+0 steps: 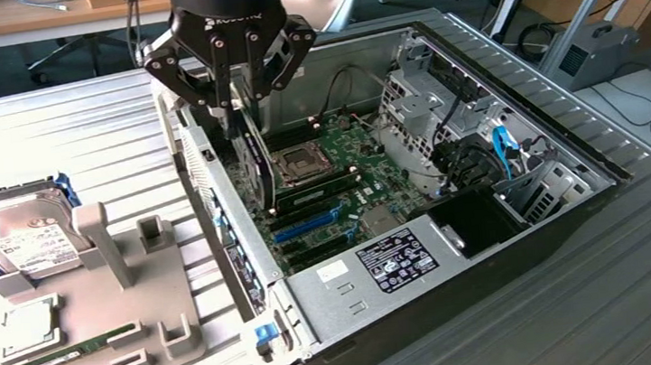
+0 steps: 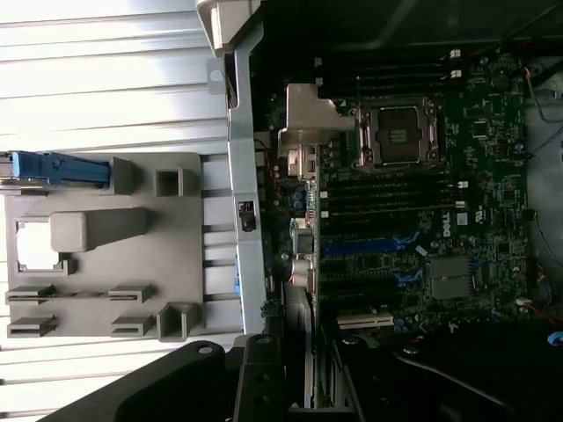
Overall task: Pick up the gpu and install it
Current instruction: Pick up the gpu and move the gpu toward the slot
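Because a card goes into its slot edge-first, the pincer [image 1: 238, 87] is clenched on the upper edge of the gpu [image 1: 258, 158], and the dark board hangs upright and slightly tilted below the fingers with its long lower edge toward the motherboard [image 1: 343, 176]. The gpu thus sits directly under the pincer, inside the open computer case [image 1: 539, 137], close along the rear wall and just to the exterior view's left of the processor socket [image 1: 299, 162]. Whether its lower edge touches the board I cannot tell. I judge it not yet seated, since the blue expansion slots [image 1: 305, 225] lie a little further along the board, beyond the card's lower end. The case lies on its side with the panel off, which turns the slots upward for an approach from above. Well apart, on the exterior view's left, a grey holder [image 1: 132, 298] on the ribbed metal table [image 1: 78, 136] props a hard drive [image 1: 23, 237] and cradles a green memory stick [image 1: 65, 352], presumably so each offers an edge to grasp.
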### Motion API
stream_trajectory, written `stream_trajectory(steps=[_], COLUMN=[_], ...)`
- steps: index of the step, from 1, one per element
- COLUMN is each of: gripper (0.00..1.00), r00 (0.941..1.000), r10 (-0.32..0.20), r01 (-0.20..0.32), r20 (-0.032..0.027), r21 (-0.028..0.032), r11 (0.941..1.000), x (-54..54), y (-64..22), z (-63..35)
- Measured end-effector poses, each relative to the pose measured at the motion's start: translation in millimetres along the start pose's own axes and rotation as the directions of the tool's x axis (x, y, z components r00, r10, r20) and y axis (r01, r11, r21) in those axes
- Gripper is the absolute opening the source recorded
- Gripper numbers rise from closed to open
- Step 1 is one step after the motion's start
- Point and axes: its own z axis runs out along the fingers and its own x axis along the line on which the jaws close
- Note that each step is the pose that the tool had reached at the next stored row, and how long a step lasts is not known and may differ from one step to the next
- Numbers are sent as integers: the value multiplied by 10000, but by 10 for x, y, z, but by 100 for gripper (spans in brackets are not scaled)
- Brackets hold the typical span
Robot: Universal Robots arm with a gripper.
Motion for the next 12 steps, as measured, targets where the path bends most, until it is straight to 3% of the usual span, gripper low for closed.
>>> stream_trajectory(steps=[12], gripper=[26], r00=[10000], r10=[0], r01=[0], r20=[1], r21=[6], r11=[10000], x=[-92], y=[21], z=[13])
